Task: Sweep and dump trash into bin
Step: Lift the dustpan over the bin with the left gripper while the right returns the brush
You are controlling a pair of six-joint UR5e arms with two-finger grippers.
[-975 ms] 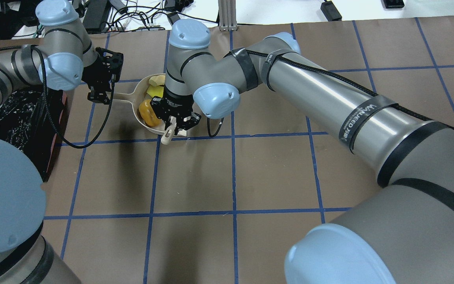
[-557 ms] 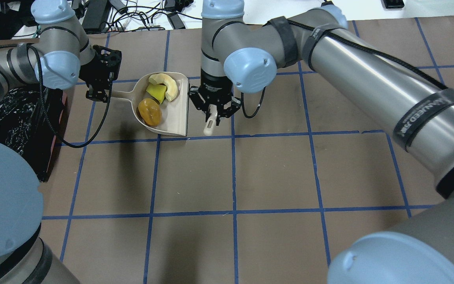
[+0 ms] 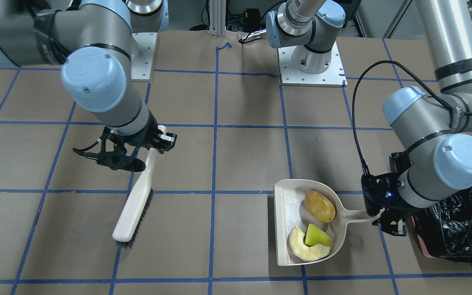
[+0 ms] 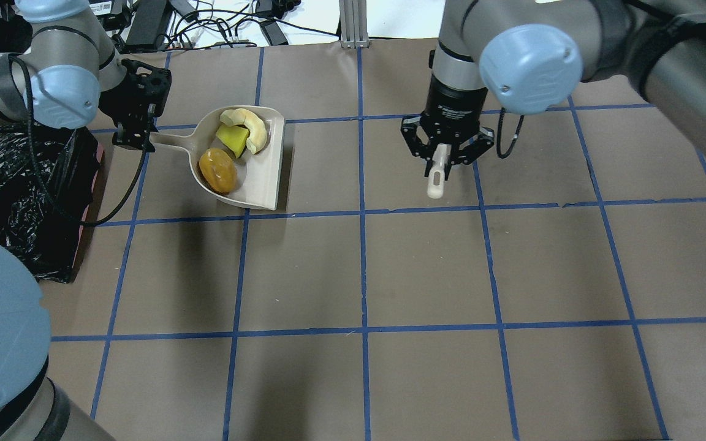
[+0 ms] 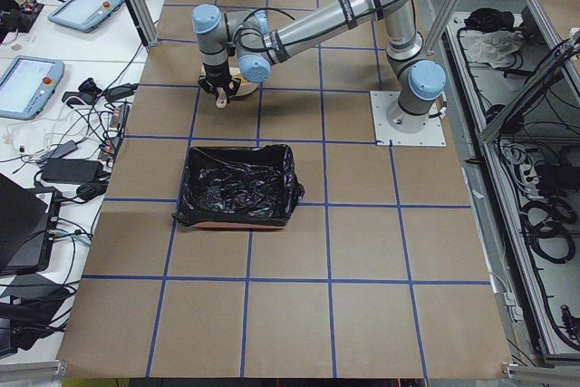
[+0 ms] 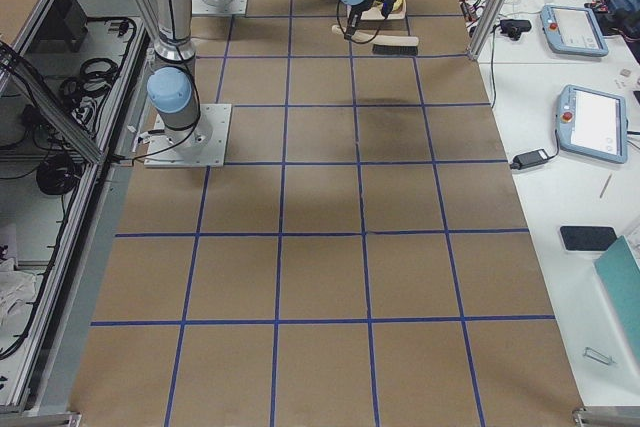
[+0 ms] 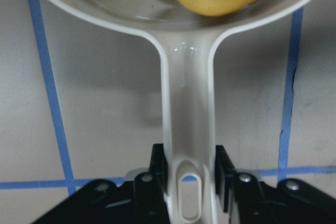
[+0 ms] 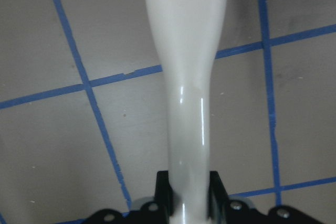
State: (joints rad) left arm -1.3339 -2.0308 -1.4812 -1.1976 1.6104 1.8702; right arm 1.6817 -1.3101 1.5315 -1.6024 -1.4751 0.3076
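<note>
Overhead, right gripper [image 4: 440, 158] hides most of clamped brush [image 3: 133, 207]; left gripper [image 4: 134, 139] clamps dustpan handle [image 4: 172, 142].

Three trash pieces: one potato [image 3: 320, 206], one yellow wedge [image 3: 316, 236], one pale rind slice [image 3: 304, 250]. There is one beige dustpan [image 3: 287, 221], one brush [image 3: 135, 206], one black-lined bin [image 4: 10, 177]. Two robot arms carry one gripper each: the left gripper [image 4: 130, 141] and the right gripper [image 4: 440, 158]

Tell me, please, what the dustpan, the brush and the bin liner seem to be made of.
The dustpan: likely moulded plastic, beige, smooth, semi-gloss; sharp highlights run along its handle. The brush: apparently similar cream plastic, glossy streaks on the handle, with dark bristles of unclear fibre. The bin liner: thin black plastic film, crinkled and shiny.
</note>
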